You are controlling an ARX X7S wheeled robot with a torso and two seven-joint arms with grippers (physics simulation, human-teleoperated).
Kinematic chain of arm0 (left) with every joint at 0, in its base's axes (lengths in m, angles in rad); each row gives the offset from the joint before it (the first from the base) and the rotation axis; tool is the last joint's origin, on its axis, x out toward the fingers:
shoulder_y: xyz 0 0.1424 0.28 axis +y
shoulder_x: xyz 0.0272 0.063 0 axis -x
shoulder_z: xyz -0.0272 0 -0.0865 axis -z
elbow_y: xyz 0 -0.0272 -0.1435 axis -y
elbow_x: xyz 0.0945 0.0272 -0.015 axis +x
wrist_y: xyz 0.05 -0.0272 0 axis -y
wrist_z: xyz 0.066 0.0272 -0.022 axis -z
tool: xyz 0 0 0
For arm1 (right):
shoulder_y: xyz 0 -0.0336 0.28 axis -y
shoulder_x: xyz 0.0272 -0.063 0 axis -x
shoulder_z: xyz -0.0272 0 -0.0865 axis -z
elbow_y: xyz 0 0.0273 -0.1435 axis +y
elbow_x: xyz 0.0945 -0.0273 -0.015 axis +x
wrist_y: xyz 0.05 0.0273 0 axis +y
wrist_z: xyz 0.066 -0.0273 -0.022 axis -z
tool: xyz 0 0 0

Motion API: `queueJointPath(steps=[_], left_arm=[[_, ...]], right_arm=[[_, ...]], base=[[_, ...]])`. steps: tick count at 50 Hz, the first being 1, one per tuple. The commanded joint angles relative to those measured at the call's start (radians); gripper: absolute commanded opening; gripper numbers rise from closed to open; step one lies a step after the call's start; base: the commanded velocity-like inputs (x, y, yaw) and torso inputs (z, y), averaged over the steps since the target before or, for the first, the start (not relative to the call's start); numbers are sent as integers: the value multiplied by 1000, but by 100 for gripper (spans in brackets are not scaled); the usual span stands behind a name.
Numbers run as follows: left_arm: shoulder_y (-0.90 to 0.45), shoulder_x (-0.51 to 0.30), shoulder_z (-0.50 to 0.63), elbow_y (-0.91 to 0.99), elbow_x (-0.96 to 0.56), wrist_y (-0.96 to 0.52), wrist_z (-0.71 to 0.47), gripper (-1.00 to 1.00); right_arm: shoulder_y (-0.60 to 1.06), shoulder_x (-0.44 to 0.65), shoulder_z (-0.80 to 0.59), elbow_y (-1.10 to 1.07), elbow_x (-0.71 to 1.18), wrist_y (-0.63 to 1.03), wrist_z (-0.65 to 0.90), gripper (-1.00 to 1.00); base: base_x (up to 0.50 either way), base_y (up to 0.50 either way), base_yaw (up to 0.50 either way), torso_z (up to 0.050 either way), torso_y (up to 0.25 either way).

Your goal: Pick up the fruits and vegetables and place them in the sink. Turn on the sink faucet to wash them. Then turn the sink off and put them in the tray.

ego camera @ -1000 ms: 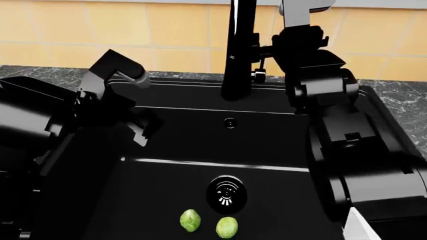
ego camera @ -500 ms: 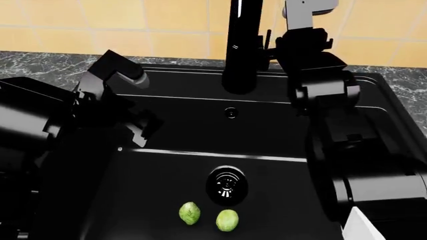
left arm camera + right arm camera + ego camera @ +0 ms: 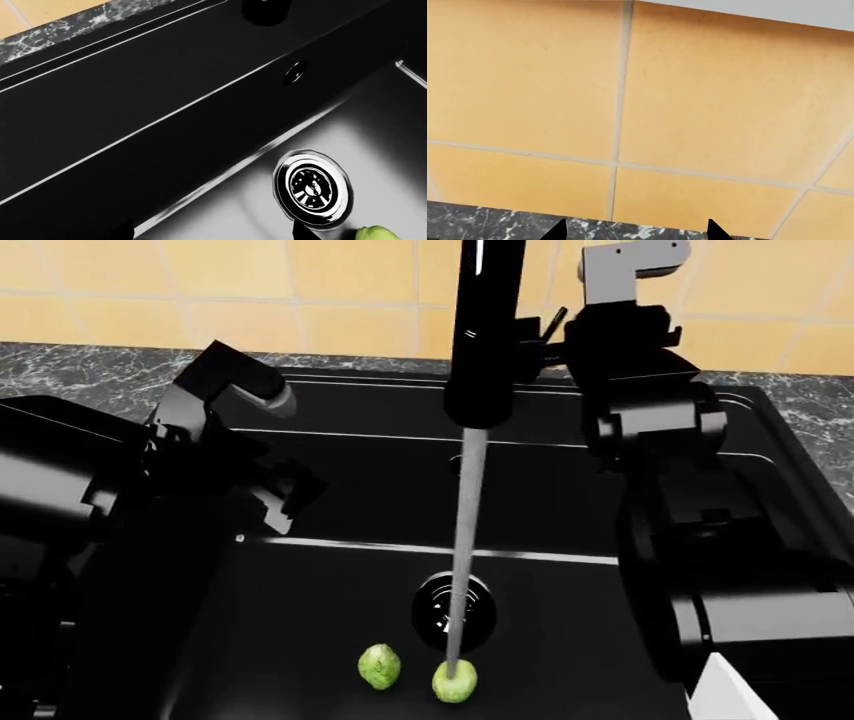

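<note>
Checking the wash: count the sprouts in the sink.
2. One sprout lies left of the drain; the other sprout sits under the water stream.

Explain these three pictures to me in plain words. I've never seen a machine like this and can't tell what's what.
This is a computer-simulated robot with two black arms, working at a kitchen sink.

The wide picture comes from a camera on its head, looking down. The left arm is at the left and the right arm at the right, reaching up beside the tall black faucet.

Water runs from the faucet onto one of two small green sprouts lying in the basin near the drain.

The other two pictures come from cameras near each gripper. The left one sees the drain and a sprout's edge; the right one sees wall tiles and a strip of countertop. Nothing seems to be held.
</note>
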Motion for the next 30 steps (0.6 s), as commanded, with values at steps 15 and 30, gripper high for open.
queueJointPath(steps=[15, 30], left_arm=[[-2, -2, -7, 9, -12, -6, -8, 100], [-5, 0, -4, 8, -17, -6, -13, 100]], right_arm=[[4, 26, 11, 3, -11, -4, 52, 100], [28, 43, 18, 3, -11, -10, 68, 100]], base=[[0, 0, 0, 0, 0], [0, 0, 0, 0, 0]])
